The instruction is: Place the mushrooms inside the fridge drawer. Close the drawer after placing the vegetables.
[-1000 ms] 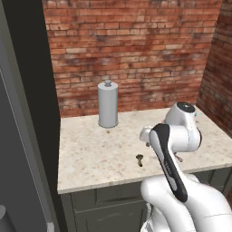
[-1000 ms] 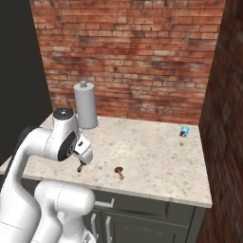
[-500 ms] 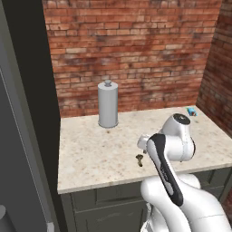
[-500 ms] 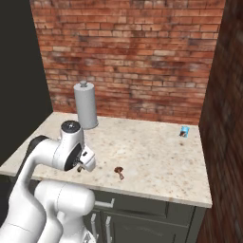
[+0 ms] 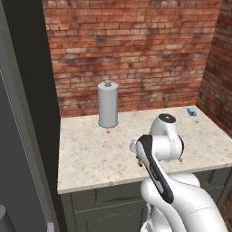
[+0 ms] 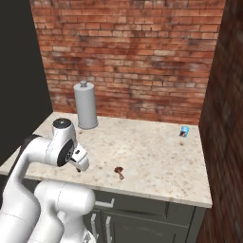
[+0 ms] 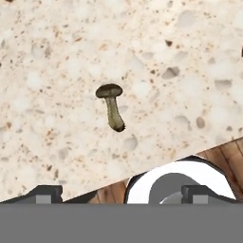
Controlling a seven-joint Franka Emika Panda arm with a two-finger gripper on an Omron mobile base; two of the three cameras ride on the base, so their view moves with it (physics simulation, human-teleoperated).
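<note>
Above the speckled counter (image 7: 57, 61), close to its front edge, the gripper (image 7: 122, 192) points straight down with its two dark fingertips (image 7: 45, 193) set wide apart and nothing between them. Directly under it, in the hand view, a small mushroom (image 7: 111, 107) with a dark olive-brown cap and a short pale stem lies on its side on the stone, free of both fingertips. A strip of wood floor shows past the counter's edge at the bottom of that view.

From the right base view, the gripper (image 6: 78, 169) hangs low off the bent white arm (image 6: 50, 151), just over the counter (image 6: 156, 161) near its front left part. A second mushroom (image 6: 118, 172), with a reddish-brown cap, lies on the counter a little to the right of the gripper, apart from it.

Farther back, a tall grey canister (image 6: 85, 105) with a knob on its lid stands upright near the brick wall (image 6: 133, 52). A small blue object (image 6: 184, 132) sits at the far right rear of the counter, well apart from everything else.

From the left base view, the arm (image 5: 156, 149) folds over the front of the counter (image 5: 90, 154) and hides what lies under the hand. The canister (image 5: 108, 105) stands behind it by the wall (image 5: 131, 50), the blue object (image 5: 192, 111) lies in the rear right corner, and a dark grey panel (image 5: 20, 145) rises along the left edge.
</note>
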